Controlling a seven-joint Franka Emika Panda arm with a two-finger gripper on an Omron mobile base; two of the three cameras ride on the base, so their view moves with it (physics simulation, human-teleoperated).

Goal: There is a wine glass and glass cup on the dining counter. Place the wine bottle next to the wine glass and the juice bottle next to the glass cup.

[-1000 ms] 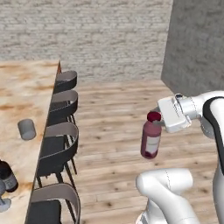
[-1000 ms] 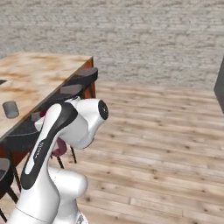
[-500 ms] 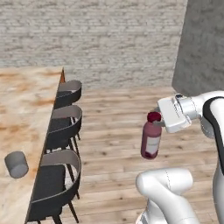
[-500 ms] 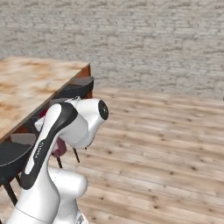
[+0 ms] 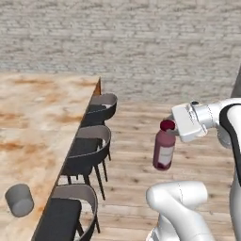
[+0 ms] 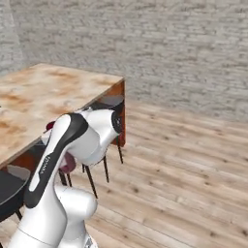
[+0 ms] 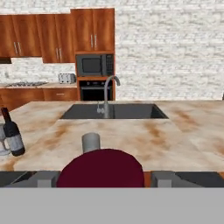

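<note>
My gripper (image 5: 169,132) is shut on the neck of the juice bottle (image 5: 164,149), a dark red bottle hanging upright over the wooden floor, right of the dining counter (image 5: 33,122). In the hand view its maroon cap (image 7: 100,168) sits between the fingertips (image 7: 43,178). Straight beyond it the grey glass cup (image 7: 91,142) stands on the counter; the left base view has the cup (image 5: 19,200) near the counter's near edge. At the far left of the hand view the dark wine bottle (image 7: 12,132) stands beside the wine glass (image 7: 2,141), which the frame edge cuts. The right base view shows part of the juice bottle (image 6: 68,163) behind the arm.
Three dark stools (image 5: 88,147) line the counter's edge between me and the cup. A sink (image 7: 113,111) with a faucet (image 7: 107,97) lies in the counter's far side. Cabinets and a microwave (image 7: 92,64) stand behind. A brick wall (image 5: 141,42) closes the room.
Both base views have shifted: the base has moved, so counter and stools sit further right in the left base view and the cup lower. The arm keeps the bottle as before.
</note>
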